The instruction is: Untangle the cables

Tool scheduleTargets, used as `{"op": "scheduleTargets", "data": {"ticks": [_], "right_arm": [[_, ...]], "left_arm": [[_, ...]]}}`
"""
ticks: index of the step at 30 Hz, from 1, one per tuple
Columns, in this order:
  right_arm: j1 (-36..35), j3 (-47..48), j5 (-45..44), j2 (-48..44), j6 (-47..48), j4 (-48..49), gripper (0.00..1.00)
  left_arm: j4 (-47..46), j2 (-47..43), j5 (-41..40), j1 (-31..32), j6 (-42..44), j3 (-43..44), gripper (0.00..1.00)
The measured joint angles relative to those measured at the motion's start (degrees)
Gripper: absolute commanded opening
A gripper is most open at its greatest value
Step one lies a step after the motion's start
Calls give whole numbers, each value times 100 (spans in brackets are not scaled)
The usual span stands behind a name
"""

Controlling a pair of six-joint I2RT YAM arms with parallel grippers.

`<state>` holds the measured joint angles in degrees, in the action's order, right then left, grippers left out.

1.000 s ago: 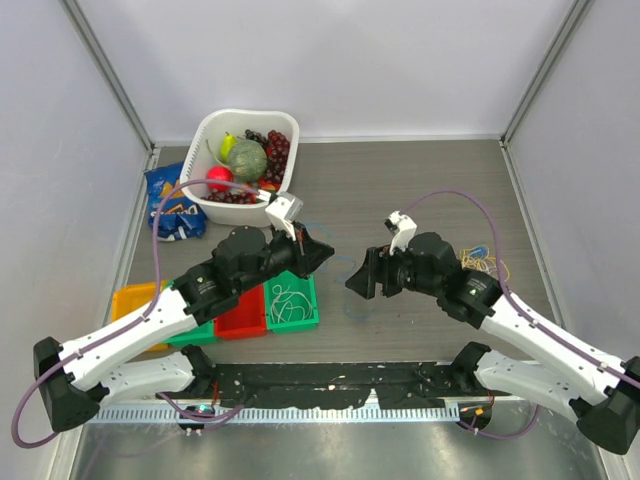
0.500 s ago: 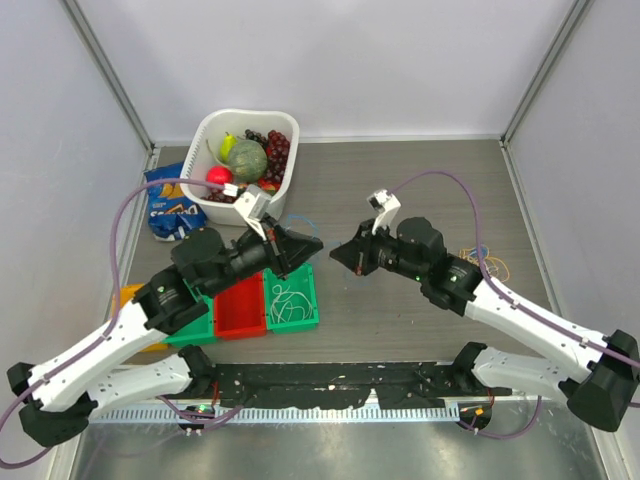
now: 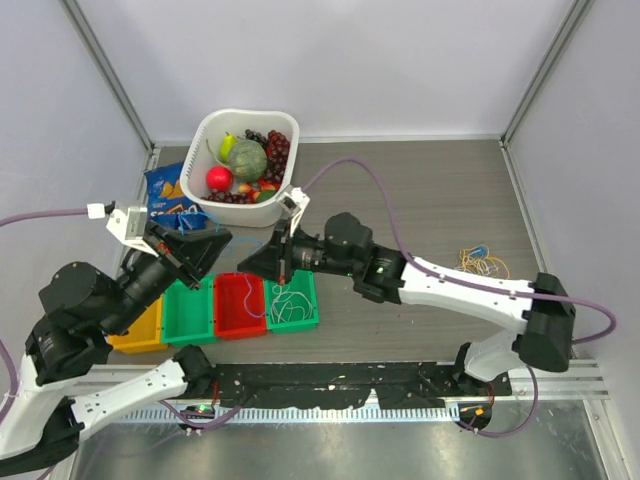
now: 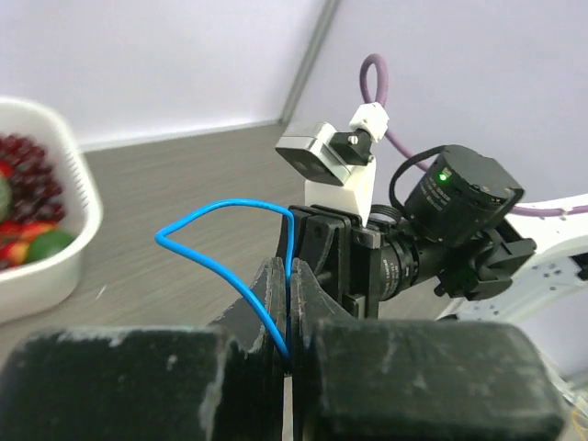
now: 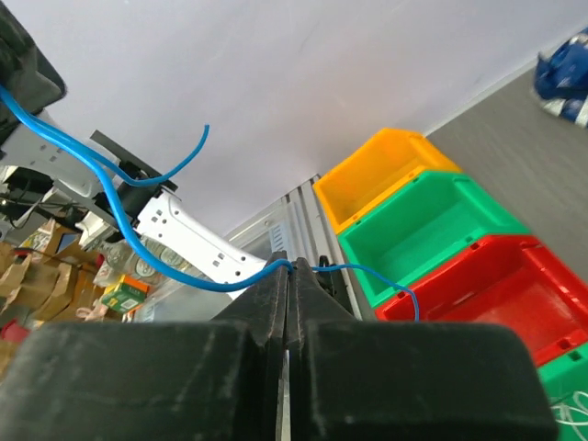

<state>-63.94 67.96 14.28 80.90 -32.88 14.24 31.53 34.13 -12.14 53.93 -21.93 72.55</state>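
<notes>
1. while both arms pinch the same blue cable (image 4: pixel 225 209), the left end effector (image 4: pixel 288 292) has its fingers pressed together on one part. the right end effector (image 5: pixel 288 283) is clamped on another part. the strand loops slackly in the air between them, above the bins at the near left of the table (image 3: pixel 420 190).
2. the wire is far thinner than the fingers, so a pull apart could slide it out of either pinch. it would then likely drop into the red bin (image 3: pixel 235 312) or across the row.
3. with two parts held fast, a hard or skewed pull could kink or stretch the strand once the slack is used up.
4. the right arm reaches far to the left, high over the green bin (image 3: pixel 305 322) that holds a white cable (image 3: pixel 288 298). sinking too low could snag that wire or shove the bins.
5. the two end effectors sit near each other, so a misjudged swing could knock them together.
6. a yellow-orange and blue tangle (image 3: pixel 483 262) lies on the right of the table, well apart, so much of the job looks unfinished.
</notes>
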Motion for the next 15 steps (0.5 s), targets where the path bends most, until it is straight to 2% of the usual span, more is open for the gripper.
{"op": "scheduleTargets", "data": {"ticks": [3, 8, 12, 15], "right_arm": [[-81, -83, 122, 400, -157, 433, 1], [-120, -426, 306, 1261, -304, 1268, 1], [-120, -470, 352, 1974, -350, 1419, 1], [-120, -481, 356, 2184, -380, 1390, 1]], "left_arm": [[461, -212, -407, -2, -129, -138, 0], [1132, -415, -955, 0, -522, -1054, 0], [1648, -413, -1394, 0, -835, -1615, 0], [1858, -426, -1838, 0, -1309, -1766, 0]]}}
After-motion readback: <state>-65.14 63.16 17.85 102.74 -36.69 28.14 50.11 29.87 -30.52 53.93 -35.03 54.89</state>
